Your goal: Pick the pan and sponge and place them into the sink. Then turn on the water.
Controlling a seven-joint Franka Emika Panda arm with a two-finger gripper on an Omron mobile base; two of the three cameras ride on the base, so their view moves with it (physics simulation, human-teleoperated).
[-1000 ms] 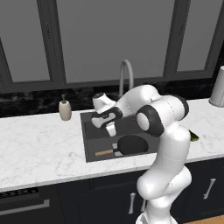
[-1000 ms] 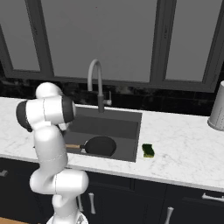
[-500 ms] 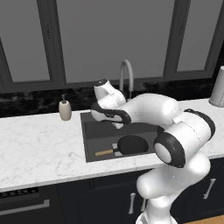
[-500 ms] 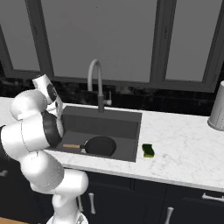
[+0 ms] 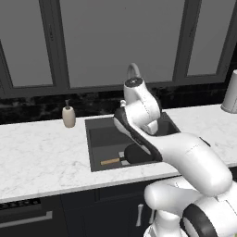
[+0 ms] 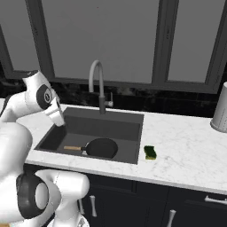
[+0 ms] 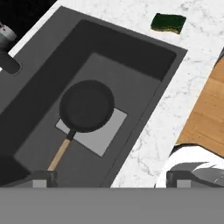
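The round black frying pan [image 7: 86,106] with its thin light wooden handle lies on the floor of the large dark grey sink [image 6: 128,156], over the lighter drain plate. The small dark green sponge [image 6: 150,152] sits on the white marble worktop just beside the sink's right rim, its long axis running front to back. The two-finger gripper [image 7: 109,179] hangs above the sink's left end, so the sponge lies across the basin to its right. Its fingertips [image 7: 40,179] stand spread, holding nothing. No writing is readable.

Flat, even rendered light, soft faint shadows, no glare, slightly coarse, blur-free.
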